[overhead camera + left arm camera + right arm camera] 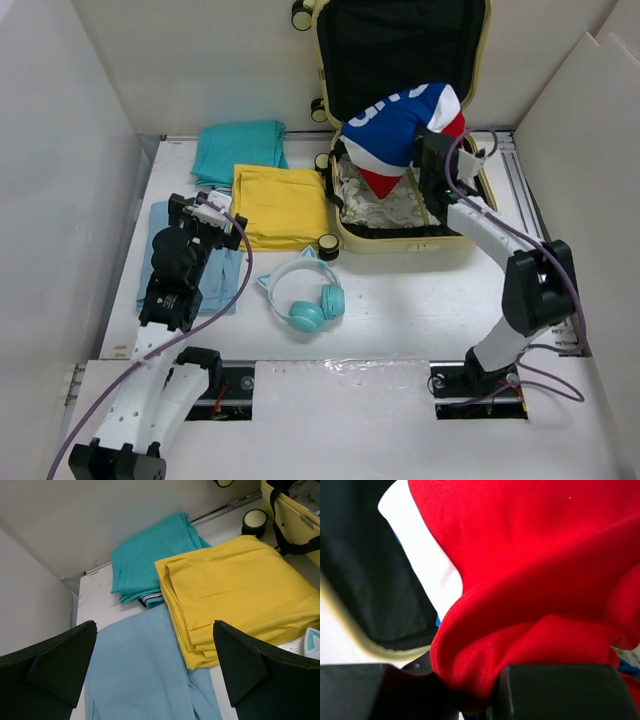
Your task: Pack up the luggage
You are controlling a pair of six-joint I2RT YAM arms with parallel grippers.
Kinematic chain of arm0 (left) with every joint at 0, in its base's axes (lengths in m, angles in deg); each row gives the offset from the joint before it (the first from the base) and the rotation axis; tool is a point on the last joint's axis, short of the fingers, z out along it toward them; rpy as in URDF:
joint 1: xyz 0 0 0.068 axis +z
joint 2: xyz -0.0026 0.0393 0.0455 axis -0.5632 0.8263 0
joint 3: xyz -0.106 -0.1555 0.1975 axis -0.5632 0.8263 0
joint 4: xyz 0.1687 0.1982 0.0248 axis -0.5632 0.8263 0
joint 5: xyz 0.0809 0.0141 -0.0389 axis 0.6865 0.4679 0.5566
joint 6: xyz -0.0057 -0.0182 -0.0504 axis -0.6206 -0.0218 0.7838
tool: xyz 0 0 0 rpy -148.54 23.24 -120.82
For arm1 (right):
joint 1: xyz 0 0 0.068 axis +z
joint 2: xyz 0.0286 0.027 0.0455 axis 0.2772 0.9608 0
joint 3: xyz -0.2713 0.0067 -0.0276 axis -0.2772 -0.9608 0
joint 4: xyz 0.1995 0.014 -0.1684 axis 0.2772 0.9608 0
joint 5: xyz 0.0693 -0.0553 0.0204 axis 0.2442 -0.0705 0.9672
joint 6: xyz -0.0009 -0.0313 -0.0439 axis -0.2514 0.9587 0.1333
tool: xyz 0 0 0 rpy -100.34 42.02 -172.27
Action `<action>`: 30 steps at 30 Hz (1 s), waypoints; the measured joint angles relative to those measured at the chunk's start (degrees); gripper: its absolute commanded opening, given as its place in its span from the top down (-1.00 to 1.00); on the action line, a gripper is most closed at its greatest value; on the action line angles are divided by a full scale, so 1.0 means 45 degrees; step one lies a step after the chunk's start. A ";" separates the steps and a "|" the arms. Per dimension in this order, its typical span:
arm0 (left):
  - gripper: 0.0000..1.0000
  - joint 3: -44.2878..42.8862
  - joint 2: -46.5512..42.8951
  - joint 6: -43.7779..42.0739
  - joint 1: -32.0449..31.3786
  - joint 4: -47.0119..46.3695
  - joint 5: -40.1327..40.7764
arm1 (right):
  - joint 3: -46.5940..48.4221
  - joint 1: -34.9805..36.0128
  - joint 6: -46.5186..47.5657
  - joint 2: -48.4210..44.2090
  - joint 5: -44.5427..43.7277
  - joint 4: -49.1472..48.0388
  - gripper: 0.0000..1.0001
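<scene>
Partly hidden under a red, white and blue garment (400,125), the open luggage (400,238) sits at the desk's (400,300) far edge, its lid cut off above. The right fingers (432,155) pinch that garment. The left fingers (212,215) gape wide and empty over the light-blue garment (135,670). It is one of three folded, with teal (240,148) and yellow (280,205), beside one headphone set (305,295).

The folded yellow cloth (282,205) touches the teal cloth (240,150) and overlaps the pale-blue cloth (140,665); teal headphones (308,315) lie near it on the table (400,300).
</scene>
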 measured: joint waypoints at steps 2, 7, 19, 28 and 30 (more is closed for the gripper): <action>-1.00 0.0000 0.0044 0.0005 0.0010 0.0000 0.0029 | -0.0359 0.0277 -0.0889 0.0408 -0.0510 -0.0160 1.00; -1.00 0.0000 0.0112 -0.0015 0.0010 0.0019 0.0136 | -0.0918 0.0617 -0.1797 0.1234 -0.1146 -0.0117 0.81; -1.00 0.0000 0.0151 -0.0019 0.0170 0.0000 0.0223 | -0.0471 -0.0452 0.0865 0.0952 0.0398 0.4274 -0.74; -1.00 0.0000 0.0554 -0.0019 0.0170 0.0005 -0.0034 | 0.4901 0.0442 0.5576 0.0772 -0.0641 1.1681 -0.76; -1.00 -0.0024 0.0680 -0.0019 0.0170 0.0044 -0.0078 | 0.4789 0.0831 0.6484 0.0248 -0.0738 1.2196 -0.70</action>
